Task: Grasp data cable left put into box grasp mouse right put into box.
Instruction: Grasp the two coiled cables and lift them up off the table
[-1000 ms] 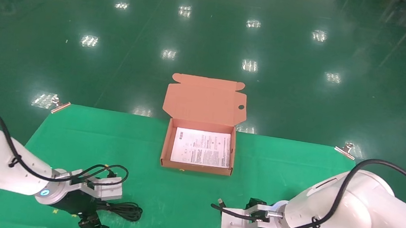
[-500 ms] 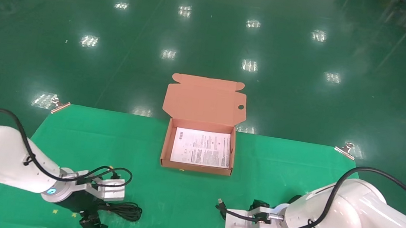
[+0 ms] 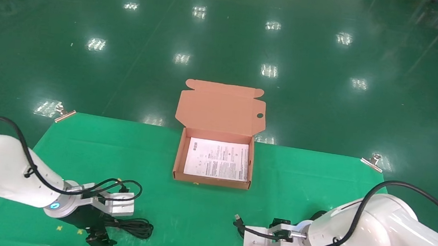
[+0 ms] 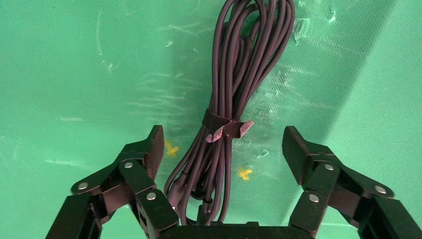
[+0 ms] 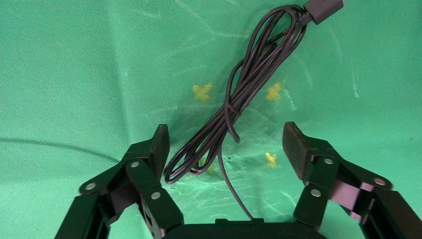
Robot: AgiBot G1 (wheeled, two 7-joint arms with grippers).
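While both sets of jaws stand wide apart, neither grips anything. The left gripper (image 4: 222, 144) hangs low over the green table cover (image 3: 179, 199) at its near left part, one finger (image 4: 144, 149) on each side of the data cable (image 4: 234, 99). That cable lies flat on the cover as a long looped bundle, a tie (image 4: 226, 128) wrapped round its middle, and the tie sits between the spread fingers without touching them. From the head view, part of the bundle shows just beside the left wrist, toward the table's centre.

The right gripper (image 5: 225, 144) hangs low over the near right part of the cover, fingers (image 5: 298, 147) likewise spread. Between them lies a thin black cord (image 5: 239, 109), loosely coiled, with a USB plug (image 5: 323, 7) at its far end; a single strand runs from the coil back under the gripper body. The mouse itself cannot be made out in any view. Small yellow marks (image 5: 202, 90) dot the cover beside the cord.

The box (image 3: 212, 180) sits at the far middle of the table, well apart from both grippers, lid flap (image 3: 220, 109) raised behind it with one round hole near its right edge. A white printed leaflet (image 3: 217, 159) lies flat inside. Metal clips (image 3: 372, 161) hold the cover at its far corners.
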